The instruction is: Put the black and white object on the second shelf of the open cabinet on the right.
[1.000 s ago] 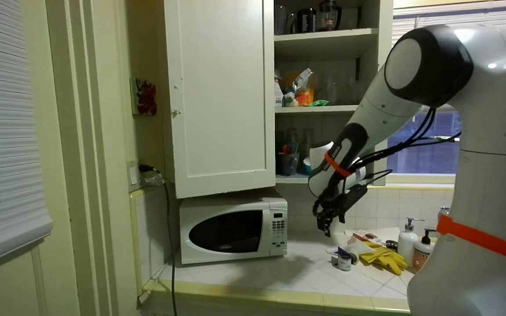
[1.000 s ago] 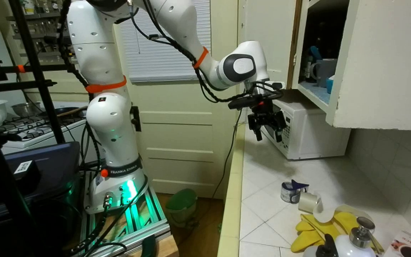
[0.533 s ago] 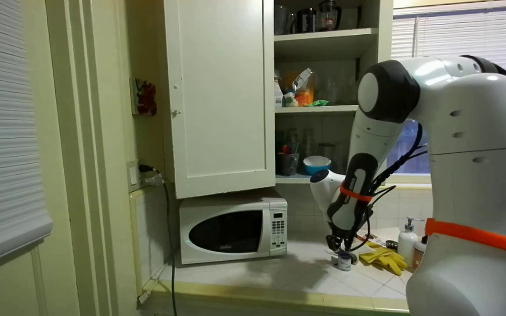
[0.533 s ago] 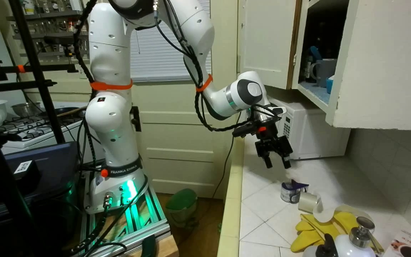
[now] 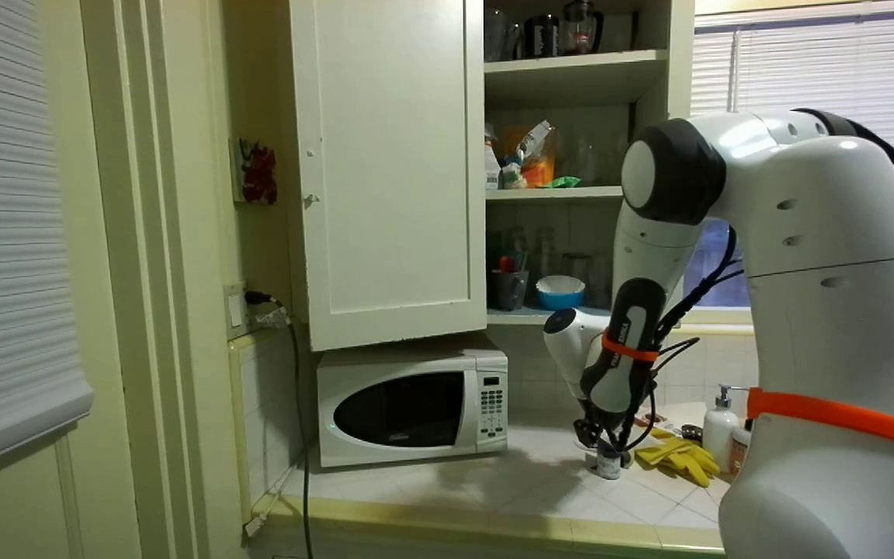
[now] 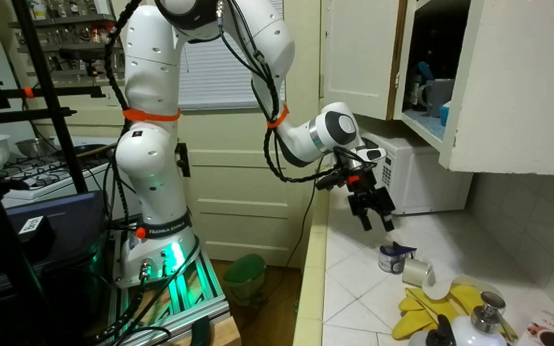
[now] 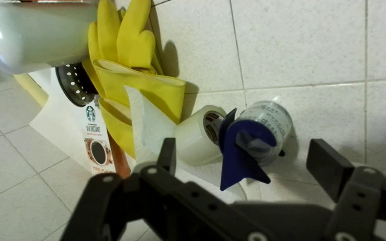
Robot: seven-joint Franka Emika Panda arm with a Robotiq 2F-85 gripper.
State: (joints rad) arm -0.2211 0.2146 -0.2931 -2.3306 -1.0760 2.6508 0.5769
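Note:
The black and white object, a small white jar with dark lettering (image 7: 275, 117), stands on the counter; it also shows in both exterior views (image 5: 608, 467) (image 6: 389, 261). A dark blue forked piece (image 7: 238, 164) sits at its top. My gripper (image 6: 377, 224) is open and empty above the jar. In the wrist view, the jar and blue piece lie ahead between the spread fingers (image 7: 328, 167), apart from them. The open cabinet (image 5: 678, 78) stands behind the arm, its door (image 5: 393, 171) swung out. The second shelf (image 5: 556, 193) holds bags and glassware.
A clear tape roll (image 7: 196, 139) lies against the blue piece. Yellow gloves (image 7: 136, 80), a coffee box (image 7: 97, 147) and soap bottles (image 5: 720, 431) are close by. The microwave (image 5: 408, 411) stands under the cabinet door. The lowest shelf holds a blue bowl (image 5: 560, 295).
The arm has lowered and my open gripper has come down over the counter to above the jar. In the last half second it moved only slightly. The jar has not moved.

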